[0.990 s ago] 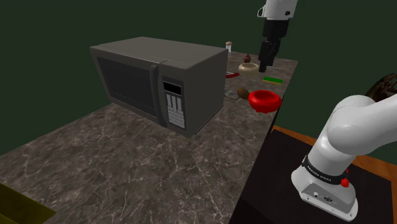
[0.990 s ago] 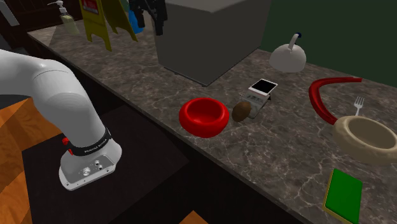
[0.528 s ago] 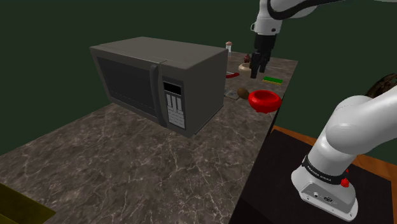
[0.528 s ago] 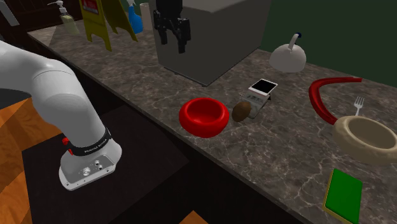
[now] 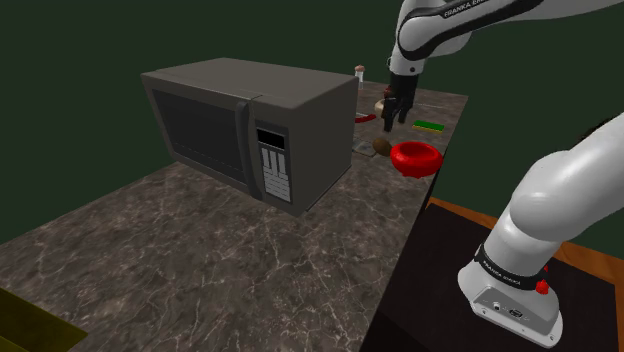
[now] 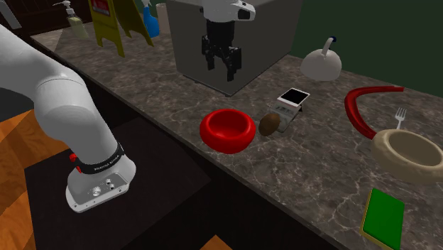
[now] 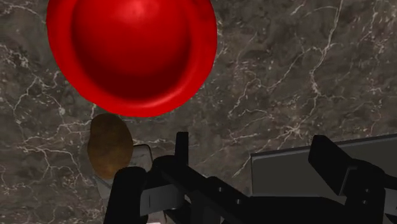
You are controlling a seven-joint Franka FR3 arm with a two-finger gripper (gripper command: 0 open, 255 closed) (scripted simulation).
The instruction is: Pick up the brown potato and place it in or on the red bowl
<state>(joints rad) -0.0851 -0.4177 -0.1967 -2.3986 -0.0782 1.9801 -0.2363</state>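
Note:
The brown potato (image 5: 381, 146) (image 6: 270, 124) lies on the dark marble counter between the red bowl (image 5: 415, 158) (image 6: 227, 130) and a small white device (image 6: 292, 99). It leans against that device and stands a little apart from the bowl. My black gripper (image 5: 392, 115) (image 6: 222, 67) hangs open and empty in the air above the counter, beside the microwave's corner and higher than both objects. In the wrist view the red bowl (image 7: 132, 54) and the potato (image 7: 109, 145) lie below and ahead of the spread fingers (image 7: 127, 197).
A grey microwave (image 5: 250, 130) stands close beside the gripper. Further along the counter are a beige bowl (image 6: 408, 153) with a fork, a red curved piece (image 6: 362, 106), a green flat item (image 6: 383, 215) and a white dome (image 6: 321, 64). Spray bottles and a yellow sign stand behind.
The gripper has come down and moved toward the potato and bowl, passing in front of the microwave. Potato and bowl have not moved.

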